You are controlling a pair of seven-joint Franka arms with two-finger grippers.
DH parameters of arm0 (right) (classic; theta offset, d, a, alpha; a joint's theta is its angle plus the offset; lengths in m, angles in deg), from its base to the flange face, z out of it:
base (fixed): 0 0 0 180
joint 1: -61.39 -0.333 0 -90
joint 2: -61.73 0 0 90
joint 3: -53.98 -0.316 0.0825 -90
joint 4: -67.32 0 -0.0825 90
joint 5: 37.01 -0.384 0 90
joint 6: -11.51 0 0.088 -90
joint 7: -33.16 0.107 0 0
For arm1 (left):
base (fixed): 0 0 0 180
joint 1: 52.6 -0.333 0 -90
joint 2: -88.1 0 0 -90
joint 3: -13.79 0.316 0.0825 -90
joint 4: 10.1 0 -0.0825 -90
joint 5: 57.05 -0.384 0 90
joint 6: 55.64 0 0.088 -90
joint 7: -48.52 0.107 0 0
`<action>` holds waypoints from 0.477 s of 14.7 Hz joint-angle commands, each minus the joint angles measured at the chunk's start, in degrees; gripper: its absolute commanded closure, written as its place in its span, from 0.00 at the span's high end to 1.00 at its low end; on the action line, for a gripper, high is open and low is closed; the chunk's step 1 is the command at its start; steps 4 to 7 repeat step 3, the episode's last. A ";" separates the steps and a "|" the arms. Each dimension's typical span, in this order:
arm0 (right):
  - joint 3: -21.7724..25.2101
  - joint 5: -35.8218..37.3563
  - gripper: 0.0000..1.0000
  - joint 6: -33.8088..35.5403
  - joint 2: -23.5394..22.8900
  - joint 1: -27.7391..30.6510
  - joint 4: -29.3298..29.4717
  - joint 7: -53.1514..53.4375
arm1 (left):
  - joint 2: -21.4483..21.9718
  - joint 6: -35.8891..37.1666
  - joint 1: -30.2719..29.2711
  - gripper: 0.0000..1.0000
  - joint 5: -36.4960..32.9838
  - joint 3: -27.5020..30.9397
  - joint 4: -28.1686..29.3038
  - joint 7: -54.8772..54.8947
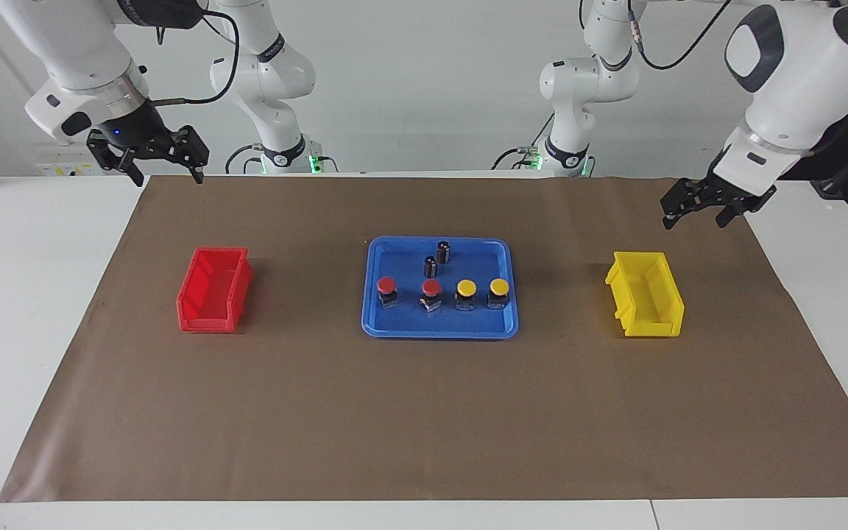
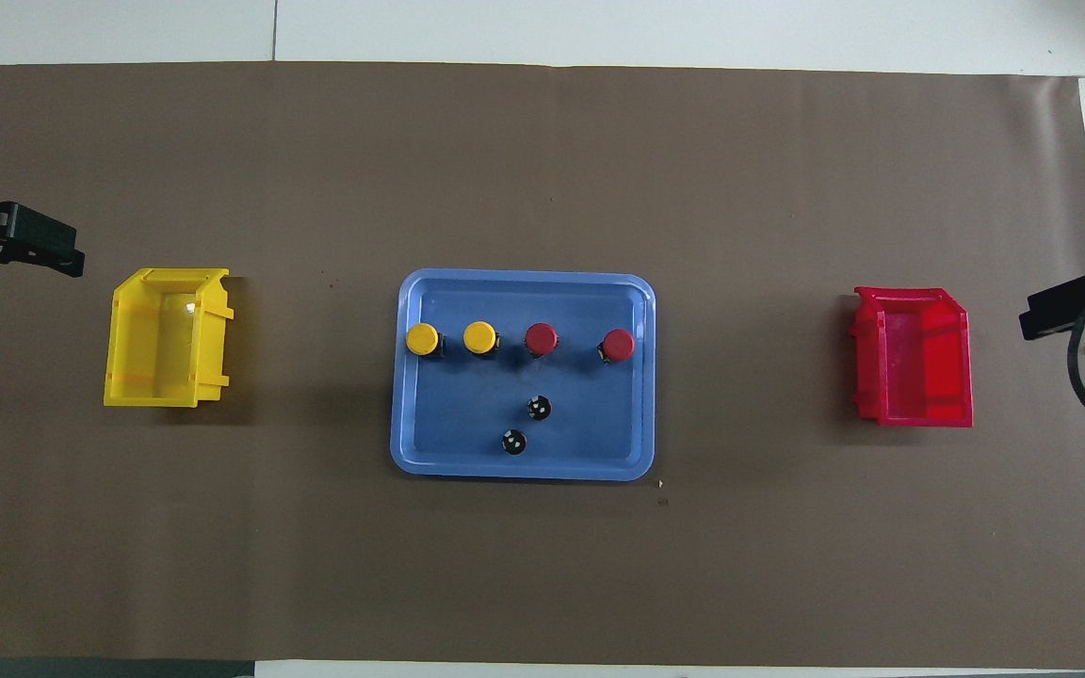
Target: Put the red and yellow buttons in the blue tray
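Observation:
The blue tray (image 1: 440, 331) (image 2: 522, 471) lies mid-mat. Two red buttons (image 1: 386, 285) (image 1: 431, 288) and two yellow buttons (image 1: 466, 287) (image 1: 498, 285) stand upright in a row inside it, along the side farther from the robots. From overhead the yellow pair (image 2: 422, 338) (image 2: 479, 336) is toward the left arm's end and the red pair (image 2: 541, 338) (image 2: 618, 345) toward the right arm's. My left gripper (image 1: 696, 217) (image 2: 15, 252) hangs open and empty over the mat's edge by the yellow bin. My right gripper (image 1: 166, 177) (image 2: 1060, 306) waits open over the mat's edge at its own end.
Two dark capless cylinders (image 1: 443, 252) (image 1: 430, 266) stand in the tray, nearer to the robots than the buttons. A yellow bin (image 1: 645, 294) (image 2: 166, 337) sits toward the left arm's end, a red bin (image 1: 214, 289) (image 2: 912, 358) toward the right arm's.

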 commanded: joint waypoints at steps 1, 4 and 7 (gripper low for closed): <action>-0.25 -0.30 1.00 -0.24 1.33 0.41 -1.55 -1.17 | 0.30 2.26 -1.32 1.00 1.26 -0.63 -1.62 1.35; -0.25 -0.30 1.00 -0.24 1.33 0.41 -1.55 -1.25 | 0.30 2.26 -1.32 1.00 1.17 -0.63 -1.62 1.35; -0.25 -0.30 1.00 -0.24 1.33 0.41 -1.55 -1.25 | 0.30 2.26 -1.32 1.00 1.17 -0.63 -1.62 1.35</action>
